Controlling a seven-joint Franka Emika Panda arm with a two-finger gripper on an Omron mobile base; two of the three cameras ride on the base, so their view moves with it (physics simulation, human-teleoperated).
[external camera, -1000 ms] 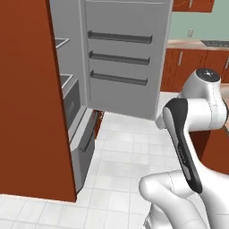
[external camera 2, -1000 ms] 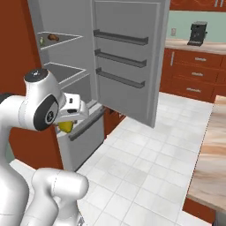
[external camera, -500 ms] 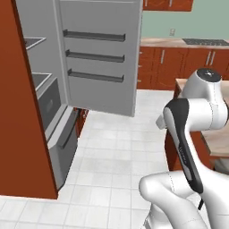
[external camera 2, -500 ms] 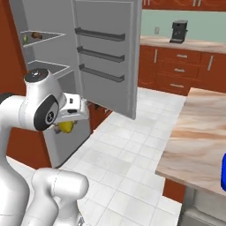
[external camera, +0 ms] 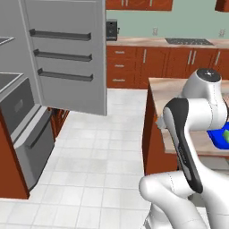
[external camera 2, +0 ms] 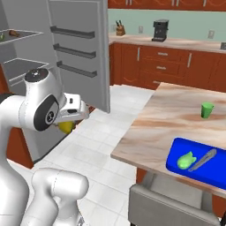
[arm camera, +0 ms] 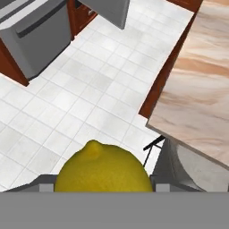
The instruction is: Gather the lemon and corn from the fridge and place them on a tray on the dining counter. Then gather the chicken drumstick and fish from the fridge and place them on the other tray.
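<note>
1. Your claw [arm camera: 103,190] is clamped on the lemon [arm camera: 103,171], jaws about half open around it; in the hand view the fruit sits at the bottom, nub pointing up, with white tile floor [arm camera: 67,103] beyond it
2. In the right base view the claw [external camera 2: 70,121] sits tucked close to the arm's upper joint, and the lemon [external camera 2: 66,127] pokes out yellow just below it, held in the air, well apart from the bench [external camera 2: 176,119]
3. The bench is wood-grain; its corner shows at the hand view's right [arm camera: 201,89]
4. On the bench you have a blue tray [external camera 2: 196,170] near the front edge, carrying a green item [external camera 2: 186,160] and a long grey item [external camera 2: 203,160] side by side; can't tell what they are
5. A green cup [external camera 2: 206,110] stands upright further back on the bench, apart from the tray
6. The fridge [external camera 2: 26,70] is at left with its door [external camera 2: 81,48] swung open; something small lies on the top shelf [external camera 2: 20,32], too small to tell
7. Left base view: the same fridge door [external camera: 67,53], a bit of the blue tray [external camera: 221,136] behind the arm
8. Coffee machine [external camera 2: 160,30] and knife block [external camera 2: 119,30] stand on the back counter
</note>
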